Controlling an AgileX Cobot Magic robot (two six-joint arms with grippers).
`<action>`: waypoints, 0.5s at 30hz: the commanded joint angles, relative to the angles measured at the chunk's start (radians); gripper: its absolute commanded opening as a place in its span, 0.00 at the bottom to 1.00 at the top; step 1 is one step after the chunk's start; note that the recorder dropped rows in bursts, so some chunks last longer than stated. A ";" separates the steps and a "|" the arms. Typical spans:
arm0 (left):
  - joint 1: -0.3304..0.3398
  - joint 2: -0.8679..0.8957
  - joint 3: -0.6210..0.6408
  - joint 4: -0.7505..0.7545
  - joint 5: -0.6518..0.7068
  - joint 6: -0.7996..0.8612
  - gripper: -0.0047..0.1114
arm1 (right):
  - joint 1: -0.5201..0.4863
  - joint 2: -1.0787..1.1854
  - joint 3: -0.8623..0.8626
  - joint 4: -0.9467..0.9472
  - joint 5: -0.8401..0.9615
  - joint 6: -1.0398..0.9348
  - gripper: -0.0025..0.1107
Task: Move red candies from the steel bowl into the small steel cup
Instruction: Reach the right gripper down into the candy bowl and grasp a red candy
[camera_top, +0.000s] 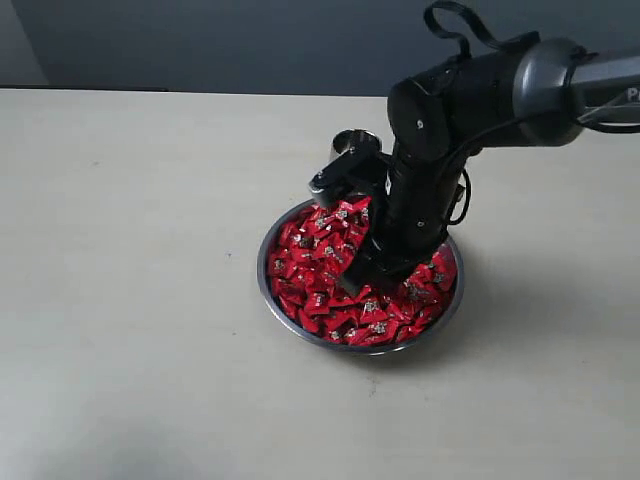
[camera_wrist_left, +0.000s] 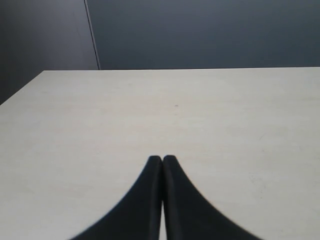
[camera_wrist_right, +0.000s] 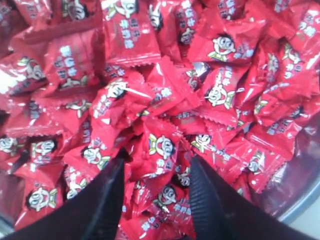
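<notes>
Right gripper is standing partly open, jaws digging into candies heaped in the bowl, one lying between them, grip unclear. Cup, just behind the bowl, is partly hiding behind the arm. Left gripper is sitting closed.

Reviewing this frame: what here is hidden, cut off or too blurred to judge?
- Exterior view: the small steel cup sits mostly behind the right arm; its contents cannot be seen.
- Exterior view: the right gripper has its tips hidden by its own wrist, among the red candies.
- Right wrist view: the steel bowl is cut off by the frame edges; the wrapper print is blurred.
- Left gripper: outside the exterior view.
</notes>
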 joint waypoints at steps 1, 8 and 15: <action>0.001 -0.004 0.004 0.001 -0.002 -0.003 0.04 | 0.000 0.023 -0.008 -0.025 -0.010 0.004 0.39; 0.001 -0.004 0.004 0.001 -0.002 -0.003 0.04 | 0.000 0.053 -0.015 -0.025 -0.017 0.004 0.39; 0.001 -0.004 0.004 0.001 -0.002 -0.003 0.04 | 0.000 0.059 -0.015 -0.025 -0.042 0.004 0.32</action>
